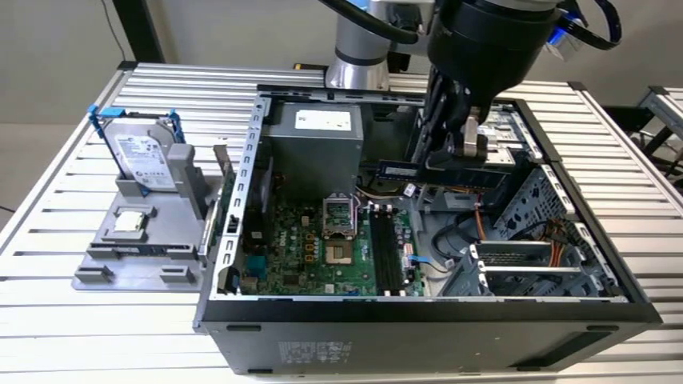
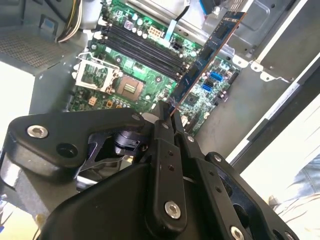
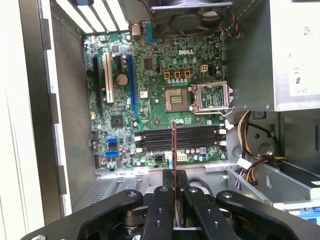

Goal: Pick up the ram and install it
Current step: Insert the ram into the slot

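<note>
While above the green motherboard (image 3: pixel 150 75), the pincer (image 3: pixel 174 174) seemingly clamps the flat ram (image 2: pixel 203 62).

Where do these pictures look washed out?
Second wrist view: outside the case the background blows out white, while the motherboard is evenly lit. First wrist view: same white beyond the case wall. Exterior view: even light; the ram in the gripper looks dark.

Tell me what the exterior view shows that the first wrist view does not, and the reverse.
Exterior view: the hard drive and the processor chip on a grey stand beside the computer case. First wrist view: the fan at the case wall. Both: the gripper shut on the ram, held above the motherboard, whose memory slots look empty.
</note>
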`<state>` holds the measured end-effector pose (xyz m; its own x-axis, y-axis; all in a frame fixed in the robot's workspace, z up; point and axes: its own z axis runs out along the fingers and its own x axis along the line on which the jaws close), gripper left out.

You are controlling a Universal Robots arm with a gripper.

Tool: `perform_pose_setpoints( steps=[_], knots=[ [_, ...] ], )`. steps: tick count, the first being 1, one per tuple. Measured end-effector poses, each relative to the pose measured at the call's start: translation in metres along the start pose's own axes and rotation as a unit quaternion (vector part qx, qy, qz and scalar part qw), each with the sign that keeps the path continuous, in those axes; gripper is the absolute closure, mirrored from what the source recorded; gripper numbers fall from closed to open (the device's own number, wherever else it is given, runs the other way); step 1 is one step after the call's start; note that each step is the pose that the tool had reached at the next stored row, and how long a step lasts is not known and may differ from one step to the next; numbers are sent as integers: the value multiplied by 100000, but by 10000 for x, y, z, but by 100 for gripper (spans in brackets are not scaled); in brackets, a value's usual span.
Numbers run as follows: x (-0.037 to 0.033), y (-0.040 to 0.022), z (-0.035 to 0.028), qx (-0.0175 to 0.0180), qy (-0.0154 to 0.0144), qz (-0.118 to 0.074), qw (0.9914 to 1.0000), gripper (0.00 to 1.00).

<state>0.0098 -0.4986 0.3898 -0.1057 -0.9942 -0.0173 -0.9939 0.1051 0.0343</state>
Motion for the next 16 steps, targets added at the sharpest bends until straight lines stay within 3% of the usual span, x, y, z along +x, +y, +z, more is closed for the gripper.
perform_pose_setpoints(
  steps=[5, 16],
  knots=[
    [-31, 0, 0, -2, 7, 0, 100000, 100],
    [-277, 27, 6, 1, 0, 1, 100000, 100]
  ],
)
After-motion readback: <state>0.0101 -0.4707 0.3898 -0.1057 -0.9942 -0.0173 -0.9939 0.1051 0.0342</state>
